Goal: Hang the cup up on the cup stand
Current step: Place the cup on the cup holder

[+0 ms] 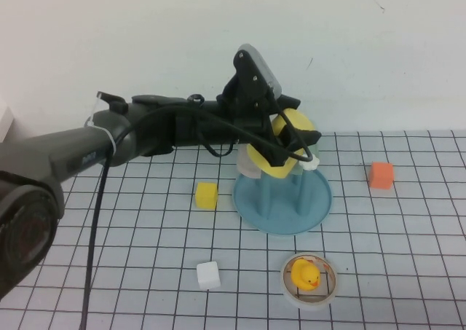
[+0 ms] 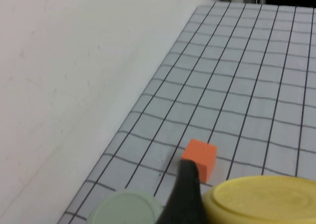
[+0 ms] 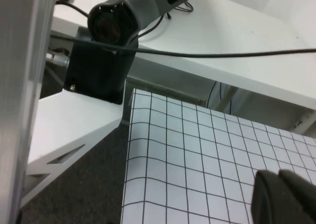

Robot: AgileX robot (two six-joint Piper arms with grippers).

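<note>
- Left gripper (image 1: 295, 151): reaches over the cup stand (image 1: 282, 199), jaws spread wide around the cup (image 1: 280, 149), holding it by its tapered wall.
- Cup: yellow, tilted on its side above the stand's pegs, beside a pale green cup (image 2: 126, 209).
- Handling, judged: light, stiff plastic, smooth and likely slippery; hold mid-wall, not the rim.
- Right gripper (image 3: 286, 197): parked away from the stand, fingers closed, empty.

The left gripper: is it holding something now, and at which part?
The left gripper, above the cup stand, holds the yellow cup by its sides. The right gripper, parked off the table, is shut and holds nothing.
</note>
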